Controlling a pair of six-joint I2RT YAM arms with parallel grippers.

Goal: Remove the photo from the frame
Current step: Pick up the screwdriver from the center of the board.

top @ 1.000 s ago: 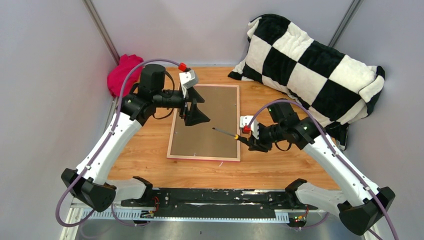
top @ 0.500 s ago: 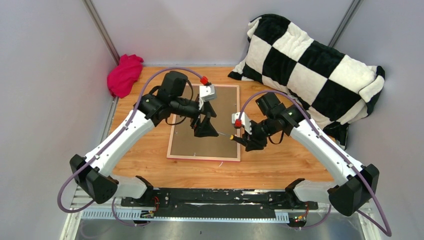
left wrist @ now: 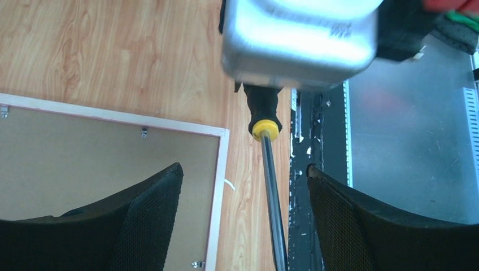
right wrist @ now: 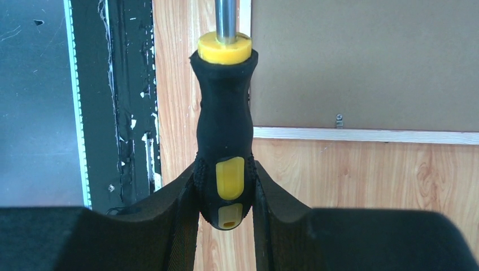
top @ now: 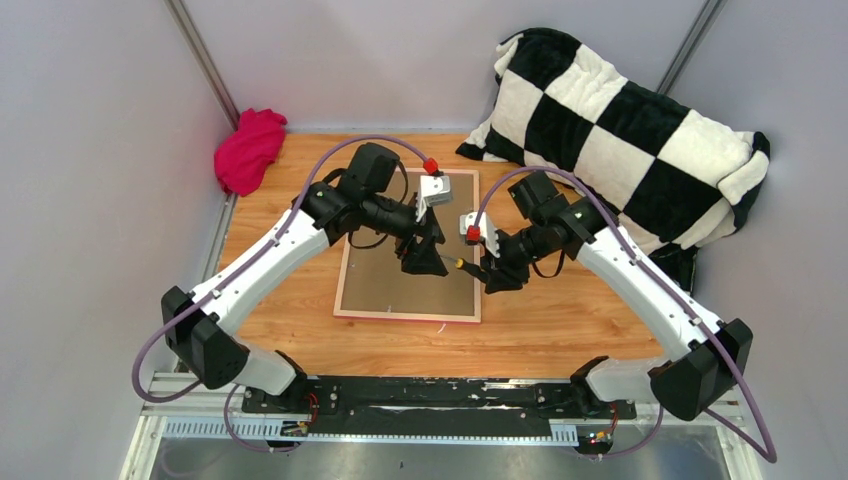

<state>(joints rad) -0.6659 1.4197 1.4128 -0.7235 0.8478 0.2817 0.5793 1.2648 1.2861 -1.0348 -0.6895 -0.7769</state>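
A large rectangular pink-bordered picture frame (top: 390, 290) lies face down on the wooden surface (top: 560, 320) at the centre of the overhead view, its brown backing board up; the photo is hidden beneath it. The right jaws are clamped on the black-and-yellow handle of a steel-shafted screwdriver (right wrist: 225, 130), held above the frame's right part. The left jaws stand apart on either side of its shaft, not touching it.
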